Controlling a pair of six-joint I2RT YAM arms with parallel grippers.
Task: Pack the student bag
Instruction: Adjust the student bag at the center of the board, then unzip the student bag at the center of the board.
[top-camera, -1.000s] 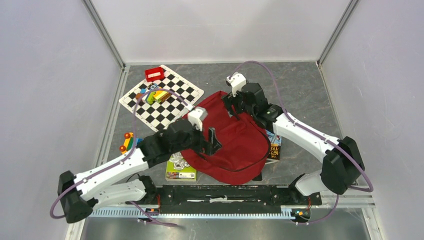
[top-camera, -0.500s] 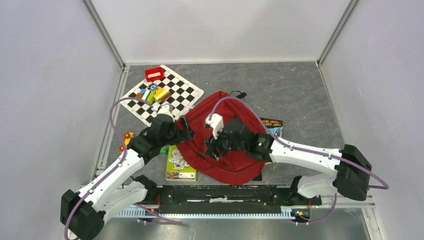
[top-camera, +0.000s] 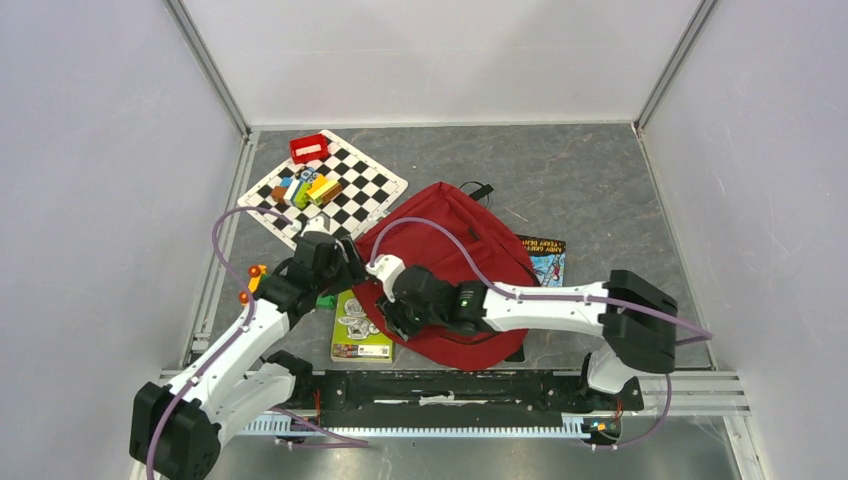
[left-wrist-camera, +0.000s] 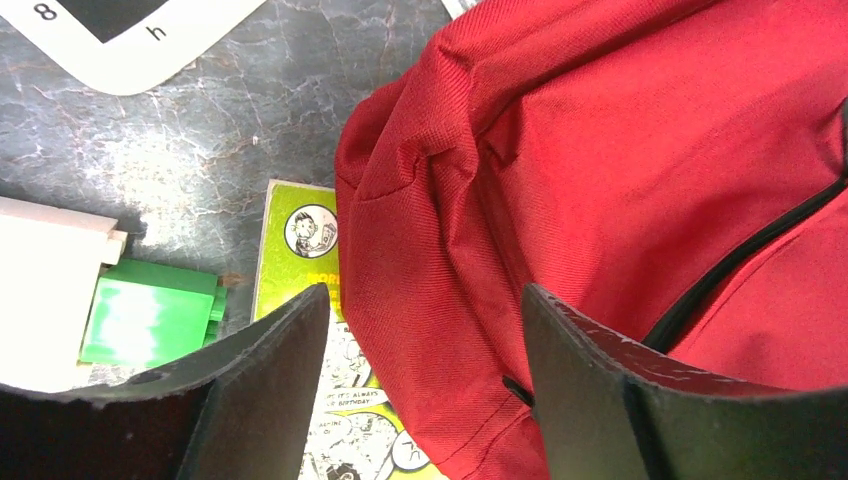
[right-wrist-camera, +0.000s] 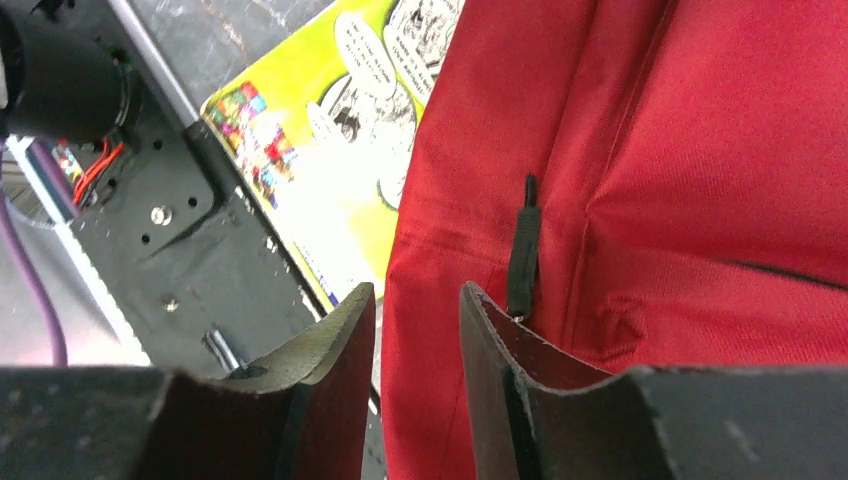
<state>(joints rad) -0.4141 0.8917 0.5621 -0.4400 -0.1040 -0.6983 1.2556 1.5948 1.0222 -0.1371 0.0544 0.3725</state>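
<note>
The student bag (top-camera: 455, 262), a large dark-red backpack, lies flat mid-table. My left gripper (top-camera: 350, 262) is open wide over the bag's left edge; in the left wrist view (left-wrist-camera: 425, 297) its jaws straddle the red fabric (left-wrist-camera: 620, 150), above a yellow-green comic book (left-wrist-camera: 300, 235). My right gripper (top-camera: 393, 312) is at the bag's near-left edge. In the right wrist view (right-wrist-camera: 416, 295) its jaws stand a narrow gap apart over the bag's hem (right-wrist-camera: 640, 150), and a black zipper pull (right-wrist-camera: 522, 258) lies just beside the right finger. The comic book (top-camera: 360, 332) pokes out from under the bag.
A second book (top-camera: 547, 262) lies by the bag's right side. A chessboard (top-camera: 355, 195) with coloured blocks (top-camera: 307, 188) and a small red box (top-camera: 310, 148) is at the back left. A colourful toy (top-camera: 250, 285) sits left of my left arm, and a green block right of it.
My right arm swung from the bag's far top to its near-left edge. My left gripper pulled back from the bag's middle to its left edge.
</note>
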